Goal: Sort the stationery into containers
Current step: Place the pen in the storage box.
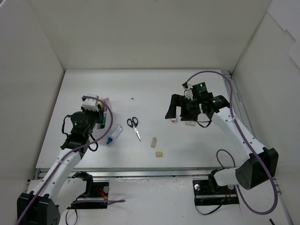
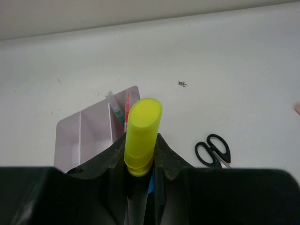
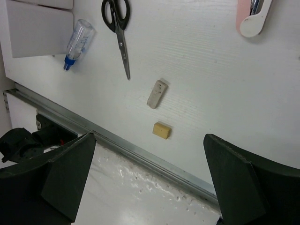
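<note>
Left end effector (image 2: 140, 166) pinches a yellow-capped highlighter (image 2: 142, 133) by its dark barrel, poised just above the divided box (image 2: 89, 133). We judge this the drop-off step: next it needs lining up w/ a long compartment, then release. Right end effector (image 3: 149, 154) is spread wide, holding nothing. Cap is glossy translucent plastic w/ an oval tip; box is milky w/ thin walls. On the worktop (image 3: 211, 93) lie two matte erasers, grey-white (image 3: 156, 93) and tan (image 3: 161, 130), plus black-handled scissors (image 3: 117, 28).

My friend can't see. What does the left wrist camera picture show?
The left gripper pinches a yellow-tipped highlighter. Beyond it on the white table sit a divided white box and, to the right, black-handled scissors.
</note>
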Motion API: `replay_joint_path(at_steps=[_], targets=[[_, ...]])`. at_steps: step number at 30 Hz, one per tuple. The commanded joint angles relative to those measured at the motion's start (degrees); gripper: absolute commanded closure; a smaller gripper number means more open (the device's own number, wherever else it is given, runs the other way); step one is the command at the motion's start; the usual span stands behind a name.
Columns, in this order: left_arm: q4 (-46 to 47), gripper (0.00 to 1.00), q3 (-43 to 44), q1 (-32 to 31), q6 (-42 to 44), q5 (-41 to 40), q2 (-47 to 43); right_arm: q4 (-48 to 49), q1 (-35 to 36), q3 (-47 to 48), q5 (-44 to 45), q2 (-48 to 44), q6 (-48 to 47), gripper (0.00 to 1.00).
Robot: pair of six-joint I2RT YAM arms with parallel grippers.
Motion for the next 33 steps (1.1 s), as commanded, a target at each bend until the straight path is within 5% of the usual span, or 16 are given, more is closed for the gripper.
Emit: replay_joint_path(at_steps=[1,15,24,28,29,30,33], targets=[[8.32,1.0,1.04,2.27,-4.89,-0.17,3.37,2.98,-0.58,-0.49,4.45,-3.38,-0.1,0.02],[16.23,0.93,-7.22,4.82,-10.7,3.86,5.32,3.33,-1.19,-4.44,8.16,-5.93,-0.54,0.02],[12.2,0.38,-9.42,4.82,-10.44,4.83,-2.24,5.61,-0.58,-6.03,5.6,-7.33,-2.91,0.02],[8.77,0.33,-8.46,4.82,-11.67,4.66,-5.22,7.45,6.53,-5.5,9.82,-7.07,-11.42,0.02],[6.15,0.27,-7.76,4.82,-12.28,4.05,-6.45,10.24,9.67,-6.2,10.17,-6.63,-16.66,0.02],[3.87,0.01,-5.23,4.82,-14.46,3.61,-7.33,12.27,10.92,-6.46,10.78,-6.19,-18.8,0.02],[-8.43,0.0,2.23,4.82,-22.26,-0.51,-9.71,20.09,16.02,-6.55,9.3,-2.33,-29.43,0.02]])
